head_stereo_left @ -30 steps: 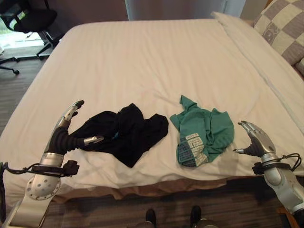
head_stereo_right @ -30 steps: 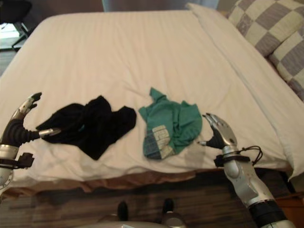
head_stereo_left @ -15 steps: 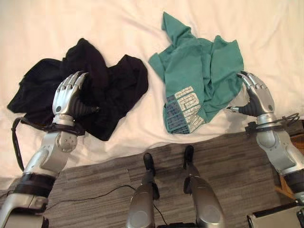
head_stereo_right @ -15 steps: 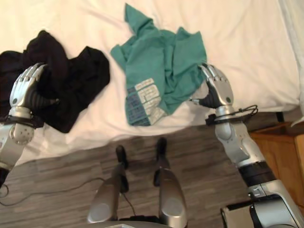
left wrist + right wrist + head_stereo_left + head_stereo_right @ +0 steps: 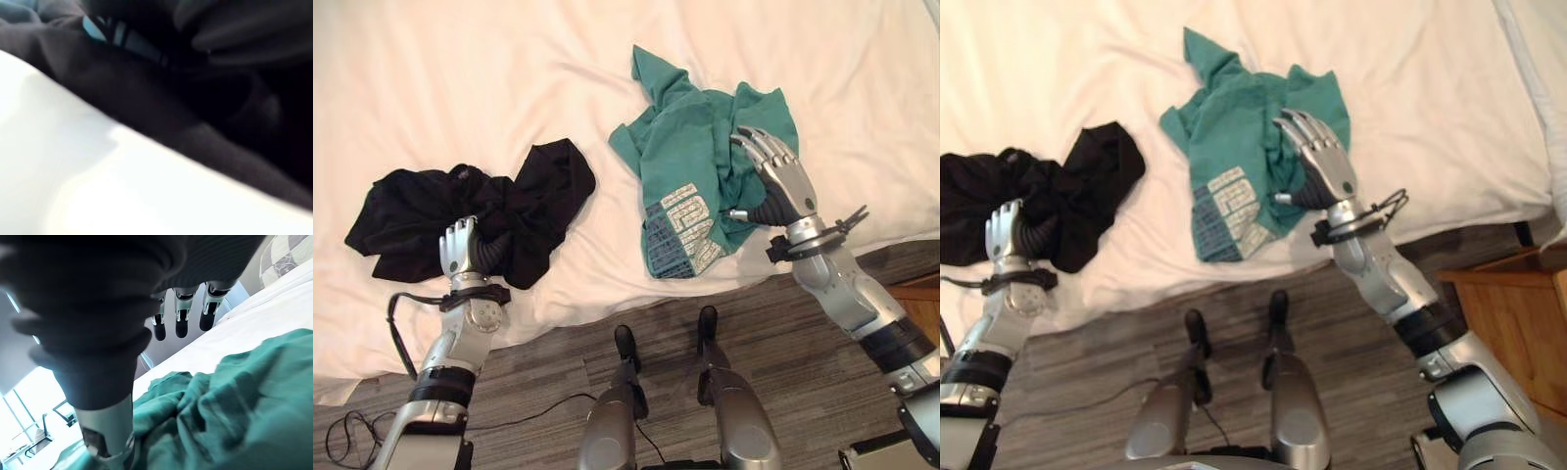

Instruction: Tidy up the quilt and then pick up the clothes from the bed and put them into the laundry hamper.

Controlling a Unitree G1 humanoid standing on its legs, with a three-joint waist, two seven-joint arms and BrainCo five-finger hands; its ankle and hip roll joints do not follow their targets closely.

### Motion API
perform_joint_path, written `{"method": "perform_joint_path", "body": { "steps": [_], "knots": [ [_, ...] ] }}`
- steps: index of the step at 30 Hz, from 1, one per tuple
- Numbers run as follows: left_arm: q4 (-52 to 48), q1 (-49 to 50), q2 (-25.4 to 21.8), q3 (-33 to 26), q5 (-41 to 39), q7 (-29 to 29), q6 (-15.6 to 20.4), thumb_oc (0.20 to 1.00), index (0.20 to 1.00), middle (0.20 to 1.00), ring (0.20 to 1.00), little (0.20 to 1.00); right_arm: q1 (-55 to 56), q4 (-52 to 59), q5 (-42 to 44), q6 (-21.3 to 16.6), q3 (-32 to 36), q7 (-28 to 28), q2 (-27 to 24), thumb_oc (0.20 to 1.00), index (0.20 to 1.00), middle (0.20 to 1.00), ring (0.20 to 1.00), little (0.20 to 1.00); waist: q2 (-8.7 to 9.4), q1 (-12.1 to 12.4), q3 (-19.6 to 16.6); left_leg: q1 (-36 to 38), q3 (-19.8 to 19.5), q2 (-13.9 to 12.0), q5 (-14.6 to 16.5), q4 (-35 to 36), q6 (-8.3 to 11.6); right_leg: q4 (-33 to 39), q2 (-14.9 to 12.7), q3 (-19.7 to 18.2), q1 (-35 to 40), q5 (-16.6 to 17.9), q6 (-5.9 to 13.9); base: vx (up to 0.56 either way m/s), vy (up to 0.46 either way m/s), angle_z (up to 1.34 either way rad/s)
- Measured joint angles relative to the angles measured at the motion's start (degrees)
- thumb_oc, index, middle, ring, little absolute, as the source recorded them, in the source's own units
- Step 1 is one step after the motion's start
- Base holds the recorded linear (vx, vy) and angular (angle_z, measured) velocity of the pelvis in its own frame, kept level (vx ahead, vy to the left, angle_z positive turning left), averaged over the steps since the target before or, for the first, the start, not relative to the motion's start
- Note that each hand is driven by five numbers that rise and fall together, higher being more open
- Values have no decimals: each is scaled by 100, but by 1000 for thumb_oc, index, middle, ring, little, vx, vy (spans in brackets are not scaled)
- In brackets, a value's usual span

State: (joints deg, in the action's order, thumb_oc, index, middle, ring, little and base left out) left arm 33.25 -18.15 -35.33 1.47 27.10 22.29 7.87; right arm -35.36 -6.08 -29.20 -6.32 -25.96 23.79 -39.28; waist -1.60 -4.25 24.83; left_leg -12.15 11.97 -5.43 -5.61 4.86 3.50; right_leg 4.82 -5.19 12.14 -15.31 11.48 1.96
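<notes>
A crumpled black garment (image 5: 499, 201) lies near the bed's front edge on the left, and it shows close up in the left wrist view (image 5: 195, 112). My left hand (image 5: 459, 251) rests on its near edge with its fingers curled into the cloth. A teal T-shirt (image 5: 690, 166) with a printed patch lies rumpled to the right of the black garment. My right hand (image 5: 775, 177) hovers over the shirt's right side, open with its fingers spread. In the right wrist view the straight fingers (image 5: 181, 316) stand above the teal cloth (image 5: 234, 401).
The white quilt (image 5: 460, 78) covers the bed smoothly, with light creases around the clothes. Dark wood floor (image 5: 558, 352) runs along the bed's front edge. A wooden bedside table (image 5: 1518, 294) stands at the right, with a white folded edge (image 5: 1538, 59) above it.
My left hand has drawn back toward the bed edge and curled into the black garment, bunching it. My right hand has come down and moved left over the teal shirt.
</notes>
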Motion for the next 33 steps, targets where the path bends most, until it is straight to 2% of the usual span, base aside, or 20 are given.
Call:
{"method": "perform_joint_path", "body": {
  "steps": [3,4,7,10,11,12,17,19,20,23,24,25,28,29,30,33],
  "knots": [
    [-459,653,248,-74,-678,-9,302,200,200,200,200,200,-721,-653,-2,7,-808,-57,-94,1000,1000,1000,1000,1000,-63,106,-133,16,-20,20,-6,-21,-4,-1,-12,34,16,0,-1,-17,-25,4],
    [-482,731,271,46,-811,-19,373,200,200,200,200,200,-741,-762,-4,22,-809,-129,-120,1000,1000,1000,1000,1000,-121,234,-152,-8,-39,17,-24,-22,-24,-2,-15,63,34,0,-2,-38,-40,20],
    [-1209,1479,341,134,-1394,-267,699,200,200,200,200,200,-964,-1733,40,57,-1013,-184,21,1000,1000,1000,1000,1000,-144,514,-160,-84,-209,4,-62,-23,-12,-2,-8,244,39,-6,-10,-21,-41,32],
    [-1274,1696,372,261,-1792,-437,845,200,200,200,200,200,-1011,-2341,263,110,-977,-290,219,1000,1000,1000,1000,1000,-148,646,-158,-112,-354,25,-107,-23,-18,0,-36,371,98,-15,-20,-15,-32,24],
    [-1273,1699,372,285,-1833,-484,853,200,200,200,200,200,-1038,-2555,366,112,-932,-302,305,347,347,347,347,347,-148,656,-157,-101,-399,28,-118,-23,-19,0,-41,402,135,-17,-19,2,-19,31],
    [-1261,1700,357,326,-2032,-640,856,200,200,200,200,200,-1086,-2917,610,112,-868,-403,429,200,200,200,200,200,-148,647,-157,-75,-501,40,-134,-21,-6,16,-56,489,213,-52,-2,16,-23,31],
    [-1204,1703,345,396,-2253,-978,830,200,200,200,200,200,-966,-3071,1172,145,-622,-691,444,200,200,200,200,200,-149,619,-161,-15,-656,35,-122,10,44,27,-65,663,388,-84,5,53,19,23],
    [-1191,1890,350,536,-2257,-1221,771,200,200,200,200,200,-665,-2987,1459,181,-380,-1028,430,200,200,200,200,200,-112,618,-296,42,-693,32,-117,-4,37,29,-64,688,467,-140,24,168,77,21],
    [-1244,1863,478,565,-2251,-1394,622,200,200,200,200,200,154,-2363,1716,140,437,-1219,518,200,200,200,200,200,-109,641,-320,128,-702,33,-114,-19,28,-2,-66,773,611,-153,18,150,133,24],
    [-1120,2283,593,584,-2245,-1681,447,200,200,200,200,200,1832,-1988,2488,-109,978,-1779,1038,200,200,200,200,200,146,608,-739,488,-644,39,-24,0,-16,9,-82,744,959,-298,86,96,123,1],
    [-1069,2391,578,588,-2244,-1725,439,200,200,200,200,200,2032,-2008,2568,-97,891,-1844,1070,200,200,200,200,200,206,566,-887,497,-621,45,12,7,-17,28,-89,705,947,-305,94,104,155,-23],
    [-973,2460,613,589,-2236,-1821,367,200,200,200,200,200,2530,-2069,2811,-212,1250,-2124,1334,200,200,200,200,200,302,469,-1026,636,-527,67,59,-15,-49,7,-110,636,1048,-337,125,47,133,-21],
    [-960,2753,624,547,-2250,-1934,207,200,200,200,200,200,3321,-2468,3492,-202,1646,-2424,1791,200,200,200,200,200,452,308,-1276,932,-297,135,182,-15,-83,25,-159,403,1187,-349,146,44,147,-40],
    [-968,2923,665,490,-2253,-2028,148,200,200,200,200,200,3725,-2675,3687,-143,1840,-2550,1976,200,200,200,200,200,482,235,-1379,1064,-203,175,254,7,-112,26,-204,299,1258,-360,179,15,145,-49],
    [-967,3226,829,342,-2268,-2120,128,200,200,200,200,200,4510,-2962,3834,147,1907,-2626,2046,200,200,200,200,200,509,97,-1626,1136,-131,247,370,21,-116,28,-280,212,1294,-374,260,8,109,-38],
    [-849,3406,979,302,-2567,-2218,95,200,200,200,200,200,5164,-3355,3865,293,1797,-2681,2219,200,200,200,200,200,581,-15,-1728,1184,-153,276,416,19,-205,-38,-301,115,1382,-354,306,-69,69,-9]
  ]
}}
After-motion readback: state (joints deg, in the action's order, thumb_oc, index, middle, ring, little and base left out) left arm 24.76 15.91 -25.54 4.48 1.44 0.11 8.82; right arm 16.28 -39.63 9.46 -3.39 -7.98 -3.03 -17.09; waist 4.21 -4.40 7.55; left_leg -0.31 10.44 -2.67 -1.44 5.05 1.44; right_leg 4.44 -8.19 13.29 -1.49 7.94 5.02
